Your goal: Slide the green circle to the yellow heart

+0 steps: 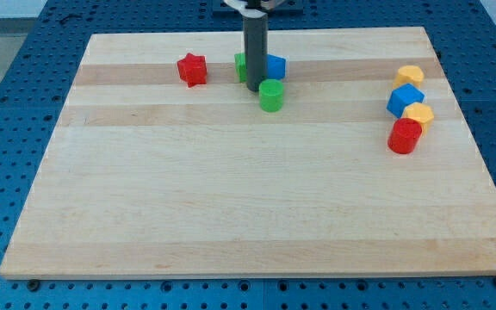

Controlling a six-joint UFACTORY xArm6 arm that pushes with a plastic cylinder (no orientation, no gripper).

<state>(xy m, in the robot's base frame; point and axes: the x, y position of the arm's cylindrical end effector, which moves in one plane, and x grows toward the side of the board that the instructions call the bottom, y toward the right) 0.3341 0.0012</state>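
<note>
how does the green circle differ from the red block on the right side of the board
The green circle is green and stands near the view's top centre, just right of my tip; the red block is red and sits far to the view's right, away from my tip. The red block touches a yellow block; the green circle stands alone. Both look like short upright cylinders.

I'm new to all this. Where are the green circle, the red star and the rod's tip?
green circle (270, 96), camera view, its front side
red star (192, 69), camera view, its top face
my tip (255, 88), camera view, rod's very end

My rod stands upright from the view's top, my tip (256, 89) touching the board.
</note>
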